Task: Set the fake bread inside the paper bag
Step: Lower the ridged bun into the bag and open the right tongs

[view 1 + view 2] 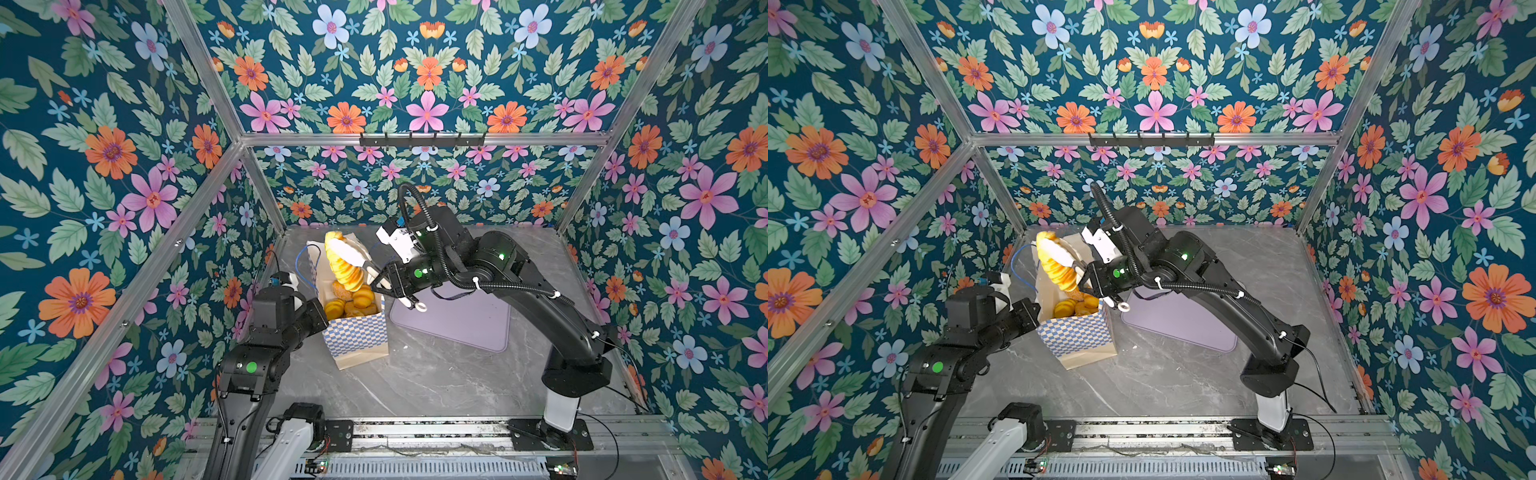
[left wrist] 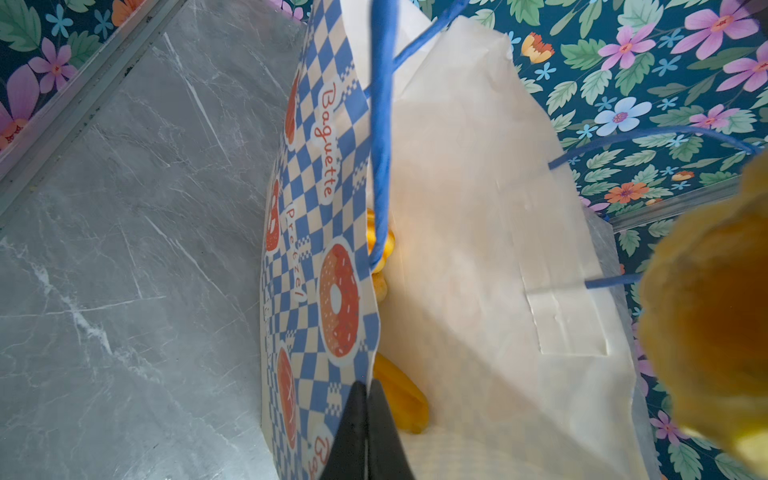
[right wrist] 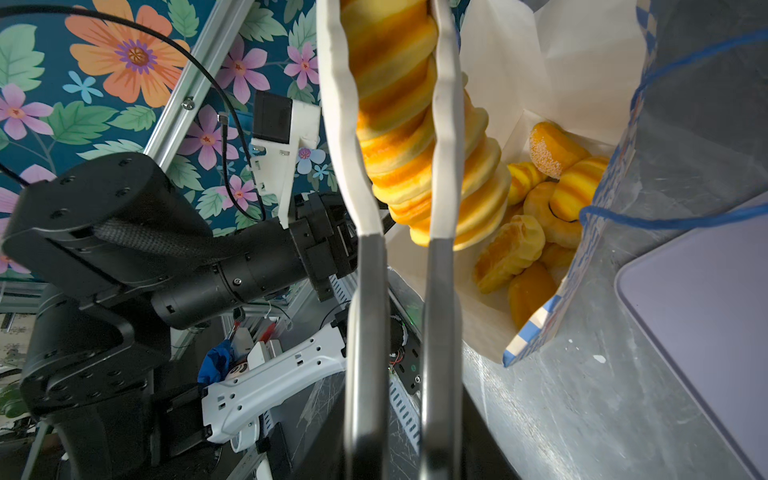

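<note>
The right tool (image 1: 378,284) is pinching a ridged long loaf (image 3: 395,124) over the open paper bag (image 1: 359,336), its fingertips cut off in the right wrist view. The left tool (image 2: 368,419), partly hidden in both top views, is pressing together on the bag's checkered rim. Smaller breads (image 3: 511,249) are lying inside, partly covered by the loaf.

Both top views hang high over the near edge, looking down and away across the whole table (image 1: 436,386). Left wrist camera sits right up against the paper bag (image 2: 478,208); right wrist camera peers close into the same bag's mouth.
</note>
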`<control>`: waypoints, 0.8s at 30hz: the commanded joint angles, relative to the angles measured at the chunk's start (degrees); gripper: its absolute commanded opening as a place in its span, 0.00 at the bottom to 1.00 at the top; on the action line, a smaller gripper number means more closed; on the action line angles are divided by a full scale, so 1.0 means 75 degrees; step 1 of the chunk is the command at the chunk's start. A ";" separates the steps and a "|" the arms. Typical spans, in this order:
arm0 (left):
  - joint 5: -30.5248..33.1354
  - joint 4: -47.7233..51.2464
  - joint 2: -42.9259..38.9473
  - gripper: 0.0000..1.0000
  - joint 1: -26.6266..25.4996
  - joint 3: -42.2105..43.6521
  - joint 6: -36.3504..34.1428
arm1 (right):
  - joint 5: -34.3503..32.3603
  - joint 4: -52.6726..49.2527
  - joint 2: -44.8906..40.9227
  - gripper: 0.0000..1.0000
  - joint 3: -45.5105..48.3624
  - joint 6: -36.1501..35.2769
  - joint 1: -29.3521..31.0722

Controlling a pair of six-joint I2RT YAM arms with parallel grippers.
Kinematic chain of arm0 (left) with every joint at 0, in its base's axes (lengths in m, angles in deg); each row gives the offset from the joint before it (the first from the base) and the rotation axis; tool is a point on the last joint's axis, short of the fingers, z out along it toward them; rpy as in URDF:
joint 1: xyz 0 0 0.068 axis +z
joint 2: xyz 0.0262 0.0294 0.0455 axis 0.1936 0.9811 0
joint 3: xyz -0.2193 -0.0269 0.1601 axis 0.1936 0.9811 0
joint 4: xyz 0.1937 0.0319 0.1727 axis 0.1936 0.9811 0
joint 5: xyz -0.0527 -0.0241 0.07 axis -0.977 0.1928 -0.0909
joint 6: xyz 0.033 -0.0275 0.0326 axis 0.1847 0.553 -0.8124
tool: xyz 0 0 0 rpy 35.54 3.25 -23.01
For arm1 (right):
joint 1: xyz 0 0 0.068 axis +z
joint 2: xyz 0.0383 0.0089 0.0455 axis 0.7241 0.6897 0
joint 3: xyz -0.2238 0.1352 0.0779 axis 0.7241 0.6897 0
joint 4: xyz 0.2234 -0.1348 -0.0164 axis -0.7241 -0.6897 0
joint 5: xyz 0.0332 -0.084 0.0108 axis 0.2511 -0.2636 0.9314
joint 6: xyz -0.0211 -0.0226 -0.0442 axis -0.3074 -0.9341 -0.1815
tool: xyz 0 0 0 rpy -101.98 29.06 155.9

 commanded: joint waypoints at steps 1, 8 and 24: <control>0.0029 -0.0013 -0.0007 0.07 0.0007 0.0009 0.0009 | -0.0250 -0.0131 0.0249 0.31 -0.0260 -0.0086 0.0063; 0.0045 -0.0024 -0.0019 0.07 0.0001 0.0029 0.0011 | -0.0681 -0.0457 0.0758 0.31 -0.0417 -0.0100 0.0118; 0.0048 -0.0028 -0.0050 0.07 0.0001 0.0079 0.0013 | -0.1313 -0.0878 0.1466 0.32 -0.0430 -0.0246 0.0206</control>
